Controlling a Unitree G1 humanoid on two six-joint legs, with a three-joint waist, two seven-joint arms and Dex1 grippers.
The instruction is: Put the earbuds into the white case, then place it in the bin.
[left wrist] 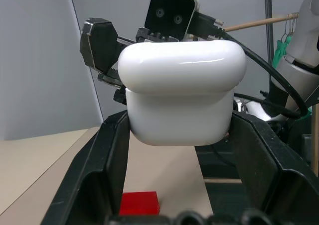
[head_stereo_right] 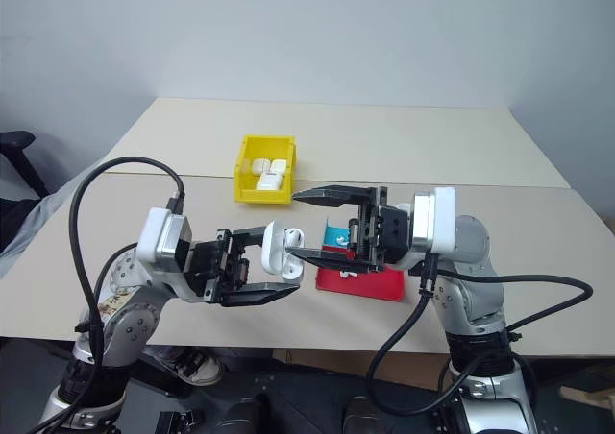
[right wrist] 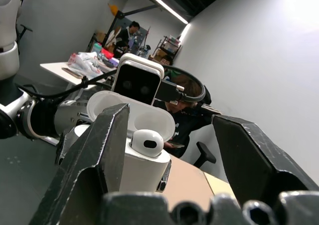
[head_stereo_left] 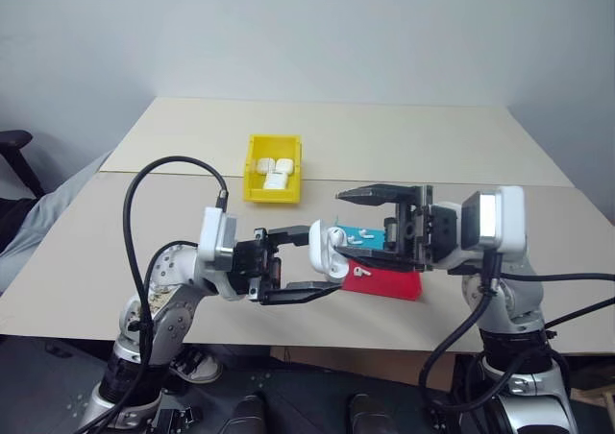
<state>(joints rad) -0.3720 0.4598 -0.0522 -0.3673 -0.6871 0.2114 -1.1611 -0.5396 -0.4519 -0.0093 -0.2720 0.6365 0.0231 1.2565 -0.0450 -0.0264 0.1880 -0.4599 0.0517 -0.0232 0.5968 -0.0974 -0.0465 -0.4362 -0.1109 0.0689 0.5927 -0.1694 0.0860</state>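
The left gripper [head_stereo_left: 306,261] is clamped on the white case [head_stereo_left: 327,250], holding it in the air in front of the robot with the hinged lid flipped open and the opening turned toward the other arm. Holding it this way seems meant to present the case so that the other arm can load it. In the right wrist view an earbud [right wrist: 146,142] sits in the open case, its rounded head standing above the rim.

Just to the right, the right gripper [head_stereo_left: 341,221] faces the case with its fingers spread wide apart, gripping nothing, one finger above the case and one reaching to its open middle.

Beneath and slightly right of the meeting grippers, a red and teal tray [head_stereo_left: 394,283] lies on the table [head_stereo_left: 404,146], with another earbud [head_stereo_left: 360,270] resting on its red part.

Farther back, toward the left of centre, the yellow bin [head_stereo_left: 254,186] stands on the table, already holding several white cases [head_stereo_left: 275,172]. The held case likely goes there once filled and closed.
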